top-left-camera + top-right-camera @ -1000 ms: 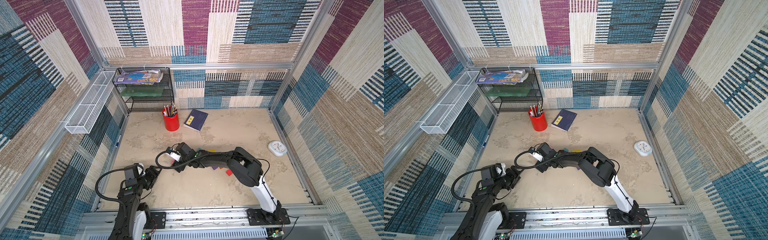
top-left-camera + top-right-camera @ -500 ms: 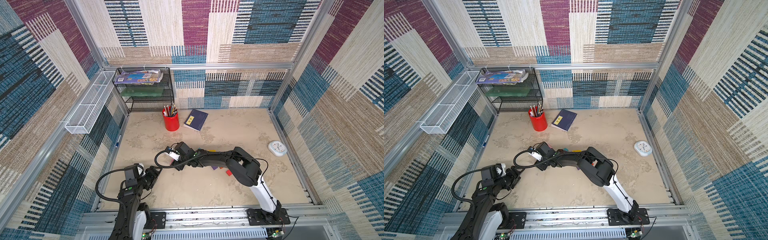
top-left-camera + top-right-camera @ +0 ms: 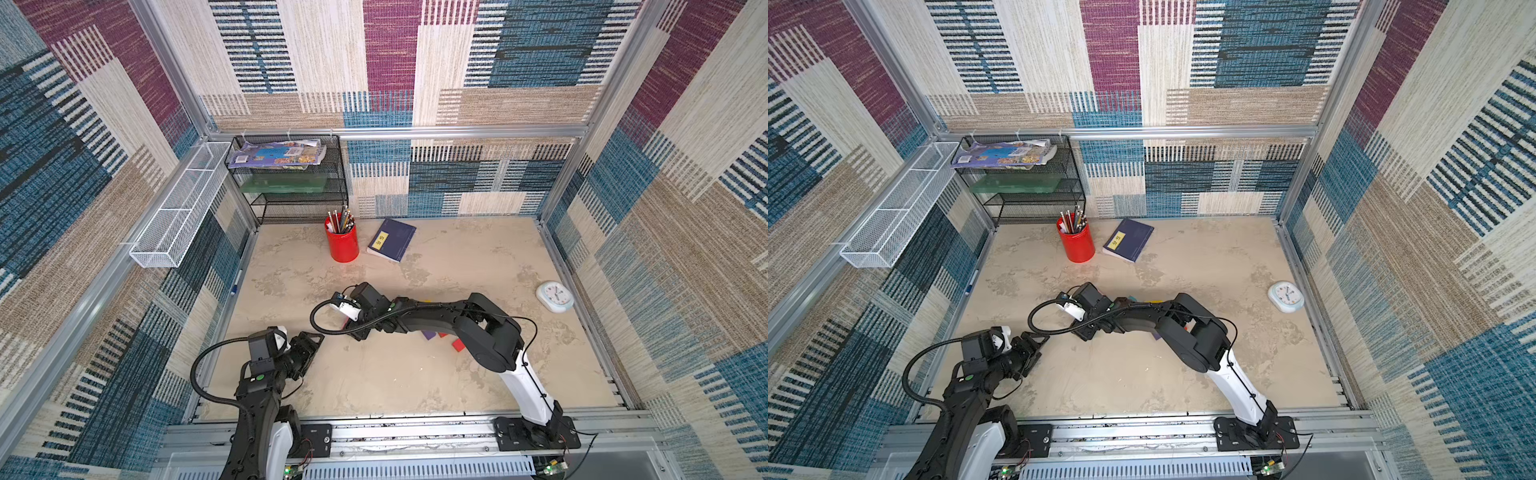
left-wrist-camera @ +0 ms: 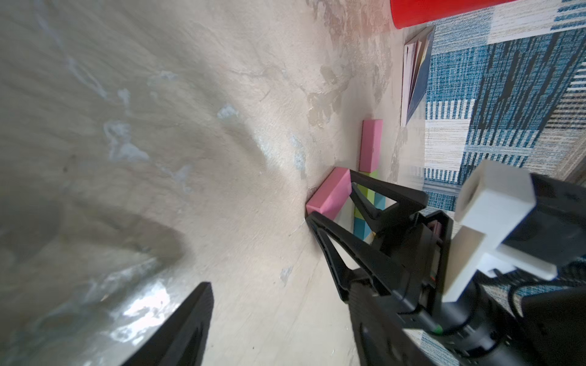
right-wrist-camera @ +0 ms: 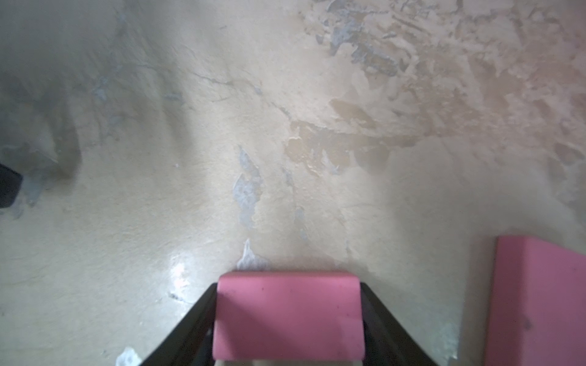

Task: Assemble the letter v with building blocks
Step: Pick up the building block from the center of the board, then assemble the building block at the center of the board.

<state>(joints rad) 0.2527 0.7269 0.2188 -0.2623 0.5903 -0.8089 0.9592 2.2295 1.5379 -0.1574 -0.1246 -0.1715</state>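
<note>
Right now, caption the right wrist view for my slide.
The right gripper shut on a pink block, second pink block apart beside it on the beige tabletop.

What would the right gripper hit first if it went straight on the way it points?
Nothing close: the right gripper, closed on a pink block, faces bare table. The second pink block lies off to one side. Depth beyond is unclear.

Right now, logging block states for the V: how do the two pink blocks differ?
The gripped pink block is clamped in the right pincer; the free pink block lies untouched beside it, apart. The gripped pink block is angled against the free pink block, not parallel. Both are pink rectangular blocks.
</note>
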